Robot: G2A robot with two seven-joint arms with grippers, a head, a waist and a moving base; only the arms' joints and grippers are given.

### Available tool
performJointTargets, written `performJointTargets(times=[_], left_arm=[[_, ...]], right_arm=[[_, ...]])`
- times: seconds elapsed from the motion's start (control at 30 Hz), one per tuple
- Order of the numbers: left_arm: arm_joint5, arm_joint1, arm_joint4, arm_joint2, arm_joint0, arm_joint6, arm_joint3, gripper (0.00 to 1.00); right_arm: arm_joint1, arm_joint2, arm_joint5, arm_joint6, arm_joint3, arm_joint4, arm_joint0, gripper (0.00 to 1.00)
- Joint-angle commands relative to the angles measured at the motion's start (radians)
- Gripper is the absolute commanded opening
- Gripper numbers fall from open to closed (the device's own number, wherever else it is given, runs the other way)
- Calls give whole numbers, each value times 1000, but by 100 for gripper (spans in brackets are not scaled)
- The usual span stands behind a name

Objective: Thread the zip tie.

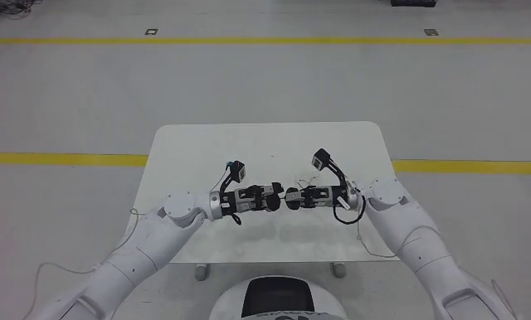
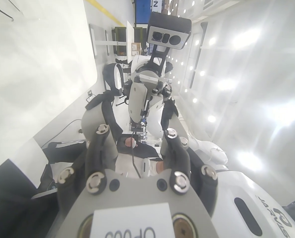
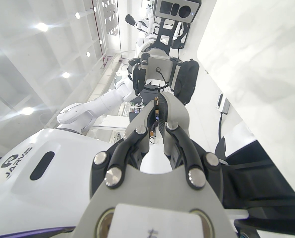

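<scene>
Above the middle of the counter (image 1: pixel 187 154) the right pincer (image 3: pixel 155 111) is closed — on the zip tie, I judge, too thin to make out — facing the open left pincer (image 2: pixel 137 102): align tips, advance slowly.

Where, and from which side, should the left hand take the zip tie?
The zip tie is too thin to make out. Probably grip whatever end juts beyond the shut right hand, coming straight in with the open left hand, since they face tip to tip.
</scene>
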Motion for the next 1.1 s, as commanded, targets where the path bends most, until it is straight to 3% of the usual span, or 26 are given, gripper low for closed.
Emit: performJointTargets(times=[0.0,1.07], left_arm=[[1,-1,-1,-2,1,-3,0,38],[11,-8,10,-21,16,-25,-4,18]], right_arm=[[0,-3,-1,-2,6,1,4,0],[-12,-55,-1,-20,100,25,42,0]])
